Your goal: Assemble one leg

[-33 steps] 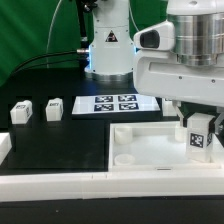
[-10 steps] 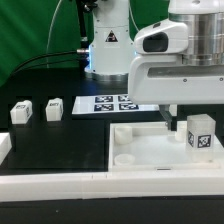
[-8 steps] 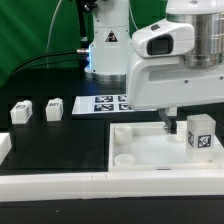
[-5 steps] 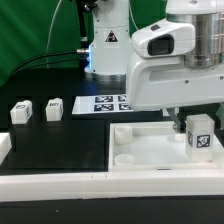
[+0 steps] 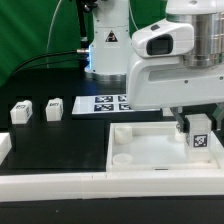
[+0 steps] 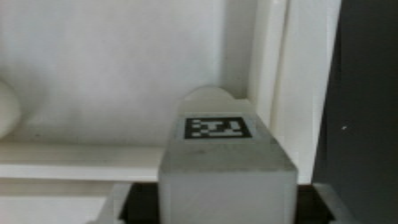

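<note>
The arm's housing left the gripper (image 5: pixel 190 119) fingertips in view, so the grip on the leg (image 5: pixel 199 133) could be judged. The tray (image 5: pixel 150 165) ran off the exterior frame at three o'clock, and in the wrist view the leg (image 6: pixel 221 150) was cut off at the edge

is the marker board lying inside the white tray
No, the marker board lies flat on the black table behind the tray, apart from it.

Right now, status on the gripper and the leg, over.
Gripper shut on the leg. Leg upright over the tray at the exterior view's right. Three spare legs far off, nothing in the way.
</note>
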`<state>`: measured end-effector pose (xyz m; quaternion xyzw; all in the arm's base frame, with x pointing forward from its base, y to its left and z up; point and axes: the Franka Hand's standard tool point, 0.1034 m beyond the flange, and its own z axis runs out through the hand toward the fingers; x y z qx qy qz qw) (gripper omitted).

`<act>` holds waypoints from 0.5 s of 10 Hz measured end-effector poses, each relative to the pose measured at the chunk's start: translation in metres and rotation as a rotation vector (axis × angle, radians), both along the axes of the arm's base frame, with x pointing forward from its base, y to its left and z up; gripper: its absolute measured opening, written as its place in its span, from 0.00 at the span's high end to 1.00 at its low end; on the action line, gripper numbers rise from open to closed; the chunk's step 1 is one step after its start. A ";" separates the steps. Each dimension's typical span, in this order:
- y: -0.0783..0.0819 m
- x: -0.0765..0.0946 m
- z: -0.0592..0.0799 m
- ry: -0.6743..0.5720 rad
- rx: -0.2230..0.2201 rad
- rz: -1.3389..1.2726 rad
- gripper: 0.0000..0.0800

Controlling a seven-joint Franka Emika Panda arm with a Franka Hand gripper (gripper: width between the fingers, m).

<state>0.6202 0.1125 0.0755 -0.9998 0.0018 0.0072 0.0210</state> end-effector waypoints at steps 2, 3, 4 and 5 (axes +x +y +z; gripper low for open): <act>0.001 0.000 -0.001 0.004 0.006 -0.197 0.64; 0.002 0.001 -0.001 -0.001 0.012 -0.332 0.63; 0.002 0.001 -0.001 -0.001 0.011 -0.445 0.63; 0.001 0.001 -0.001 0.000 0.020 -0.582 0.63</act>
